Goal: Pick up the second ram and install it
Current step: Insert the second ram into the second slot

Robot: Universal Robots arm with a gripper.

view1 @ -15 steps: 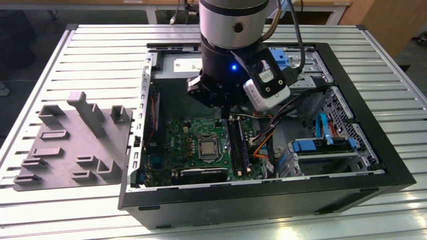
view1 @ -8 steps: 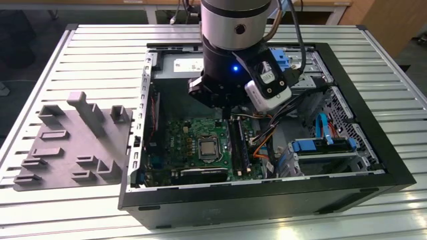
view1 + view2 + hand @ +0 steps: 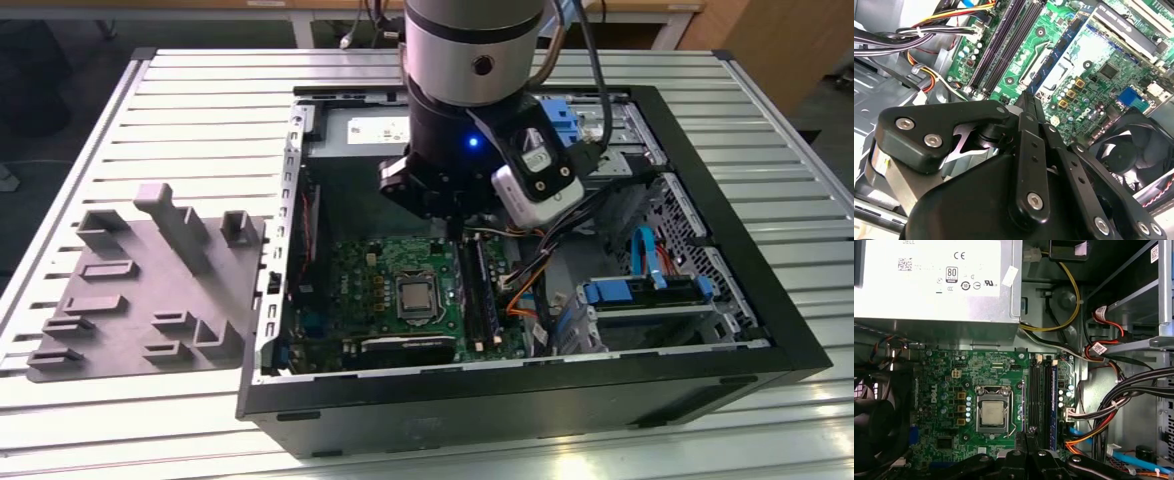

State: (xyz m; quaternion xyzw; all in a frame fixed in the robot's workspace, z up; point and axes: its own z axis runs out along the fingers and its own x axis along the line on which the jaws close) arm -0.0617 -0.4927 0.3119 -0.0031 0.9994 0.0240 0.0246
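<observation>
Claw, tips together with the bluish second ram between, hangs over the motherboard slots; seating needs a square, even press.

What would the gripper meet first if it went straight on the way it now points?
Most likely the green motherboard, at or just beside the black memory slots next to the processor socket. Nothing but the held ram shows between these and the gripper, but depth is unclear.
</observation>
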